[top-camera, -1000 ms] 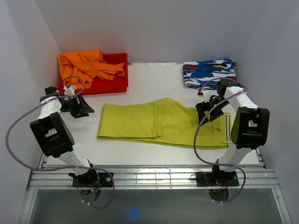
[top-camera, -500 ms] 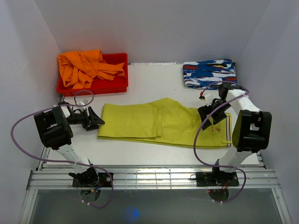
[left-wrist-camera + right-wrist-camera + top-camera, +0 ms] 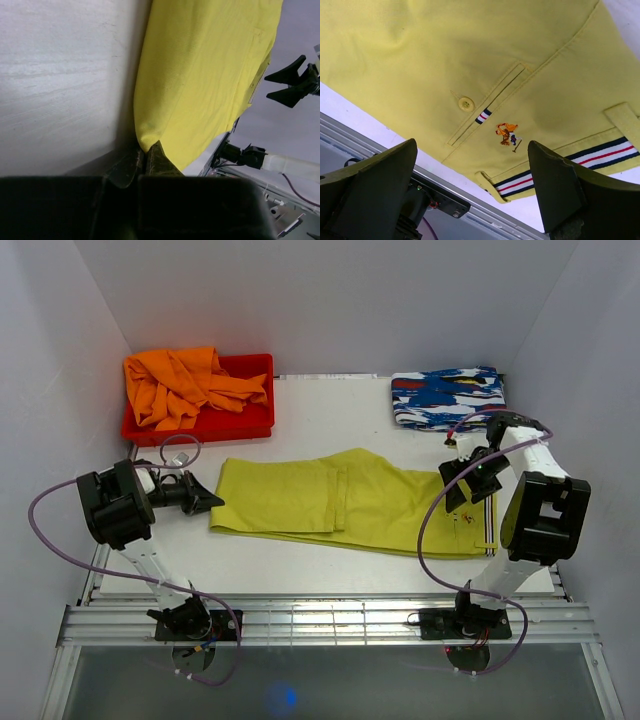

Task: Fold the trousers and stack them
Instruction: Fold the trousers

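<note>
The yellow-green trousers (image 3: pixel 340 500) lie folded lengthwise across the middle of the table, with the striped waistband (image 3: pixel 487 515) at the right end. My left gripper (image 3: pixel 212 502) sits low at their left end. In the left wrist view its fingers (image 3: pixel 157 160) are pressed together on the near corner of the trousers (image 3: pixel 200 75). My right gripper (image 3: pixel 458 490) hovers open above the waistband end. In the right wrist view its wide-apart fingers (image 3: pixel 555 185) frame the back pocket, a button and the waistband (image 3: pixel 600 155), touching nothing.
A red tray (image 3: pixel 250 420) holding an orange garment (image 3: pixel 180 380) stands at the back left. A folded blue, white and red patterned cloth (image 3: pixel 448 395) lies at the back right. White walls close in three sides, and a metal rail (image 3: pixel 320 615) runs along the front.
My left arm swung from beside the red tray down to the trousers' left end and its jaws closed on the corner. My right gripper shifted slightly right over the waistband, still open.
</note>
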Tool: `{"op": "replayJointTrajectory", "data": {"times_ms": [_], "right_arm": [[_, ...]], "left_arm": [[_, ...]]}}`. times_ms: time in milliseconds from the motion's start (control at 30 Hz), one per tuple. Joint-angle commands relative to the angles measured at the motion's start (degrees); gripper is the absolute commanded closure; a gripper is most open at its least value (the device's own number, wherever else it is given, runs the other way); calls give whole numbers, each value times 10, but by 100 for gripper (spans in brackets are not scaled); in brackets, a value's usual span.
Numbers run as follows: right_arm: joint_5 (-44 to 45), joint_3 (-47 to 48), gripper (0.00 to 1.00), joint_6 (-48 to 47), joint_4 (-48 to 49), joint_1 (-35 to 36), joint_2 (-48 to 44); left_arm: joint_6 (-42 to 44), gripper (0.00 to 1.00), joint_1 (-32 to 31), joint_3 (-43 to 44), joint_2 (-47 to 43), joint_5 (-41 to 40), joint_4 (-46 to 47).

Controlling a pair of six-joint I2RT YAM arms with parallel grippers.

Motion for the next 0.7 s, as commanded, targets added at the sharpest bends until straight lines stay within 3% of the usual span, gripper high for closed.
{"op": "replayJointTrajectory", "data": {"times_ms": [0,133,367,500,667], "right_arm": [[-11,38,3,5,-40,-24,17],[-58,80,3,24,-70,-66,51],[-80,83,3,42,-45,-68,53],[-107,71,3,47,-33,-67,69],[-214,36,10,59,-3,-66,101]], "left_arm": [[12,100,0,13,-15,-11,15],[30,100,41,33,-70,-25,-42],[92,100,109,140,-128,-31,-185],[111,100,110,191,-160,-19,-240],[113,100,91,228,-202,-8,-274]]}}
